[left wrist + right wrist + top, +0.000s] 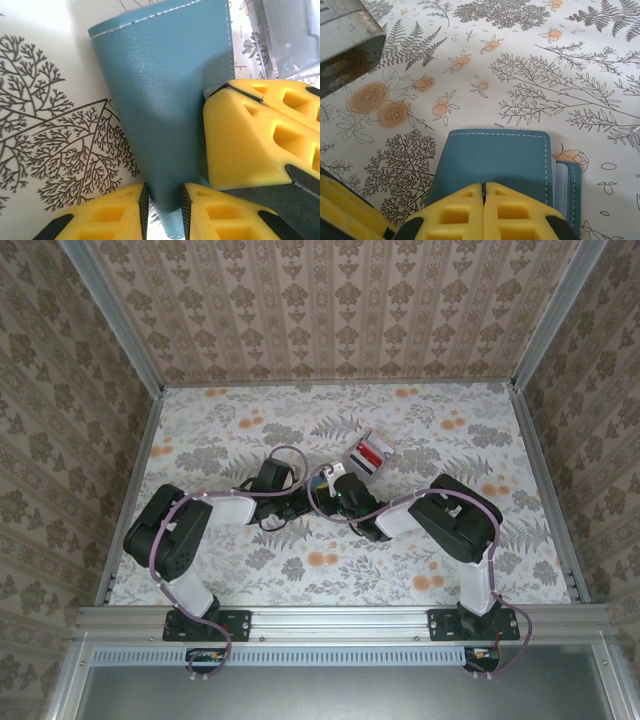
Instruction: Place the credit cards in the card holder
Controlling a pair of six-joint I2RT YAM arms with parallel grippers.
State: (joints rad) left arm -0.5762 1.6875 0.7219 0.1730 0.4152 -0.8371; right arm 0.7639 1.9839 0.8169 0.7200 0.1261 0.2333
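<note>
- The left gripper (163,210) is pinching the near narrow end of the card holder (160,100); the teal case runs straight away from its fingers, long axis in line with the gripper
- The right gripper (484,192) has its fingers pressed together, with the holder's teal cover passing in under their tips; it appears to be nipping that cover at its edge
- In the right wrist view the paler grey inside (562,175) peeks out along the cover's right side, so the case looks slightly parted there, not spread wide
- The holder is held up off the floral table (530,65) at mid-table, directly between the 2 grippers and touching both
- The credit cards (372,452), a red and grey-white pile, sit on the table apart from the holder, beyond the grippers and toward the right
- The pile is nearer the right arm, so my judgement is that the right gripper would have to let go of the cover to fetch a card while the left one steadies the case
- No card is in the holder yet as far as I can tell
</note>
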